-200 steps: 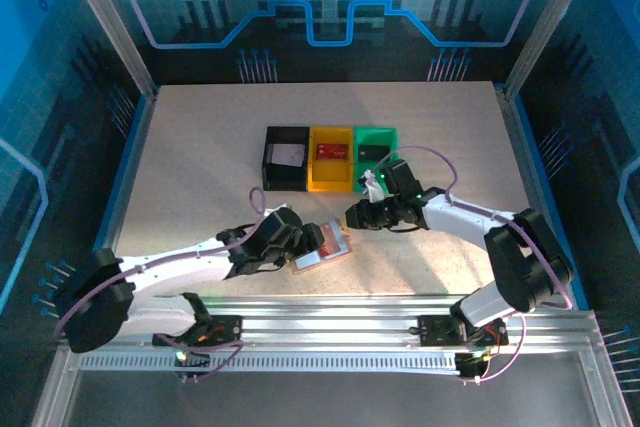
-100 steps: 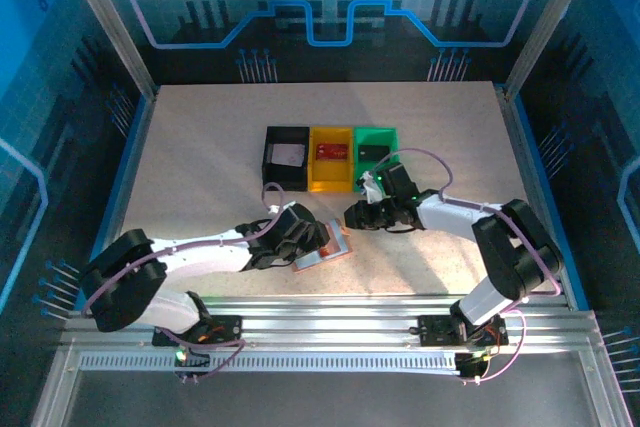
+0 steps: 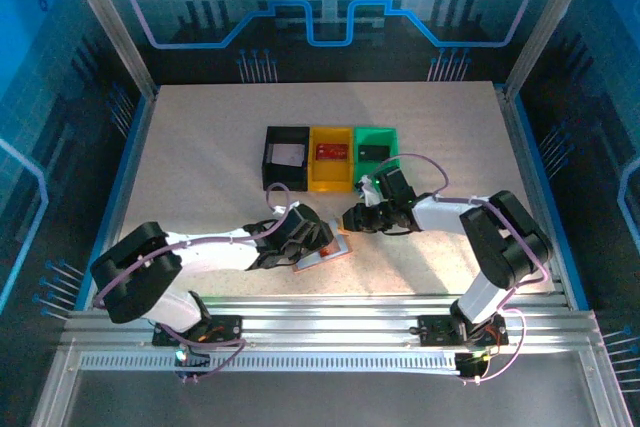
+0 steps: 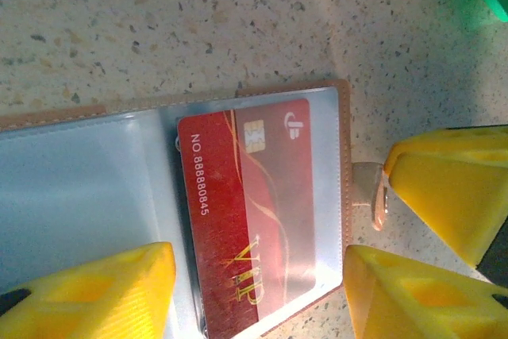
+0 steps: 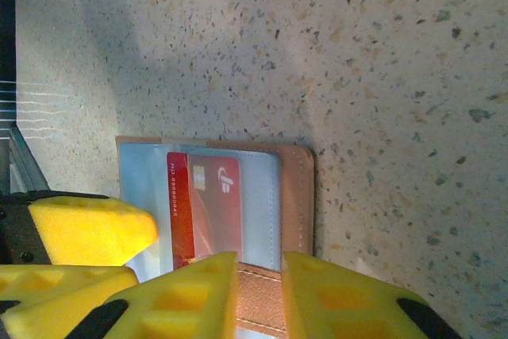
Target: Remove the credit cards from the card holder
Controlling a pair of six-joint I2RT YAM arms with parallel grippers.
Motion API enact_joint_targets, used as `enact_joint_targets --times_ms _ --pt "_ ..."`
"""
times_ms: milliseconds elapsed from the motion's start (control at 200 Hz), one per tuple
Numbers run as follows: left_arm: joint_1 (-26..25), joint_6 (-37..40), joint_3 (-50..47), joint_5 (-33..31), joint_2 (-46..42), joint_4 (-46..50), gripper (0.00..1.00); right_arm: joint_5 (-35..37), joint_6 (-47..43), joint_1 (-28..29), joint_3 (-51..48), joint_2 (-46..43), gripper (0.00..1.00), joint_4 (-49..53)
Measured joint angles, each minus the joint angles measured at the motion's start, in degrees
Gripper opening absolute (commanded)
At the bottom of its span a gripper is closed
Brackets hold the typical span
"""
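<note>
Left hand (image 4: 254, 295) astride holder (image 4: 95, 188), perhaps one-card

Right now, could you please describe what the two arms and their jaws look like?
Both the left arm and the right arm have white links joined by bulky black joints. A thin purple cable loops along each. The jaws are black-bodied and end in bright yellow, wedge-shaped pads with shallow rectangular recesses.

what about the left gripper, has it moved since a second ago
Yes. The left gripper has slid right, further over the card holder, and now sits more squarely below the yellow bin.
</note>
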State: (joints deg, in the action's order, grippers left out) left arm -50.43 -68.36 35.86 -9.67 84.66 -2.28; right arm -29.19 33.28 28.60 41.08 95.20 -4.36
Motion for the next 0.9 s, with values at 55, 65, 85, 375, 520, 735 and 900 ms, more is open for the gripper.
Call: enact_joint_targets --times_ms 55,65,85,375,520,735,900 --pt "-0.11 -0.26 0.00 -0.02 0.48 -0.11 0.58 0.00 0.04 0.00 -0.02 0.48 0.20 -0.37" --pt "-0.11 -0.28 0.00 -0.02 0.52 -0.15 0.58 0.00 0.07 0.00 -0.02 0.52 0.20 -0.44" --pt "-0.11 -0.35 0.00 0.00 0.76 -0.22 0.58 0.00 0.11 0.00 -0.02 0.66 0.20 -0.48" --pt "-0.22 -0.76 0.02 -0.15 2.14 -1.51 0.50 -0.02 0.22 0.00 -0.24 1.38 0.20 -1.33" --pt "-0.37 -0.74 0.00 -0.22 2.40 -2.36 0.45 -0.02 0.22 0.02 -0.26 1.79 0.19 -1.77" --pt "-0.52 -0.76 -0.02 -0.66 2.40 -3.65 0.43 -0.44 0.22 0.37 -0.26 3.10 0.18 -3.04" --pt "-0.74 -0.74 -0.02 -1.27 2.14 -3.39 0.44 -0.44 0.17 0.39 -0.26 3.30 0.18 -3.21"
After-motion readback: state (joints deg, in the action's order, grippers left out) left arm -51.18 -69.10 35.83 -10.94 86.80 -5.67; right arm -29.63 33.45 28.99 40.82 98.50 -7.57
